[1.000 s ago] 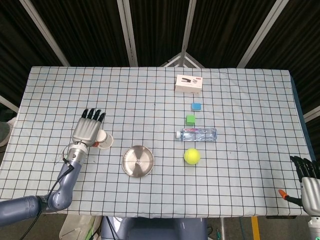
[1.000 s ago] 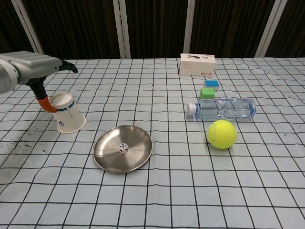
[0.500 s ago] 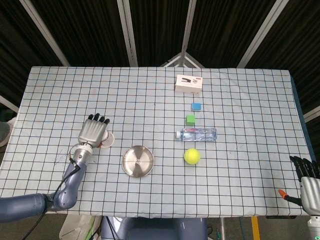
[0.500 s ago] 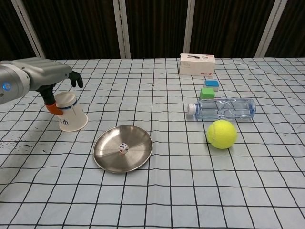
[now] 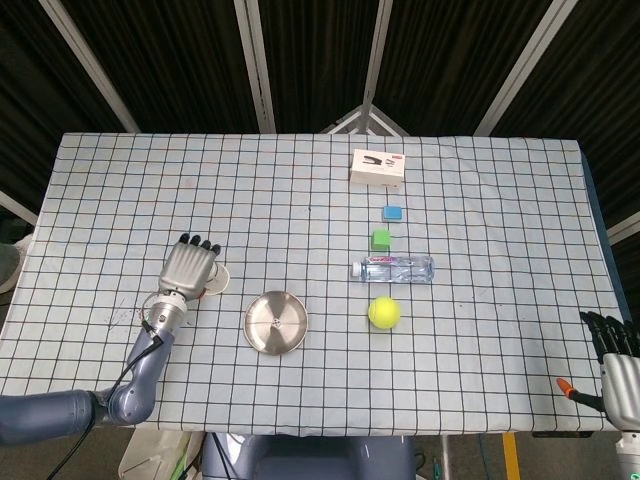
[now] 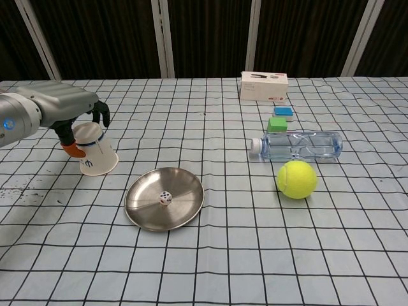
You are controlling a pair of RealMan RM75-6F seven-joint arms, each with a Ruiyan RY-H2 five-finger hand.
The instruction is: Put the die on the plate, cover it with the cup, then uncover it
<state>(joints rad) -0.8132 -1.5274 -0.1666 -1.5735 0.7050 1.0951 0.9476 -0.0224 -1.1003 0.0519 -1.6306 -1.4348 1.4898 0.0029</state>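
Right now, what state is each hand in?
Left hand: fingers curled around the upside-down paper cup; a firm grip cannot be told.
Right hand: at the table's edge, holding nothing, fingers apart.

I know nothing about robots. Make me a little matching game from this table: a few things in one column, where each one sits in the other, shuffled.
Things:
1. die
2. cup
3. tennis ball
4. white box

Places:
A. at the far side of the table
B. on the plate
C. under the left hand
D. just in front of the lying bottle

Pairs: 1-B, 2-C, 3-D, 4-A
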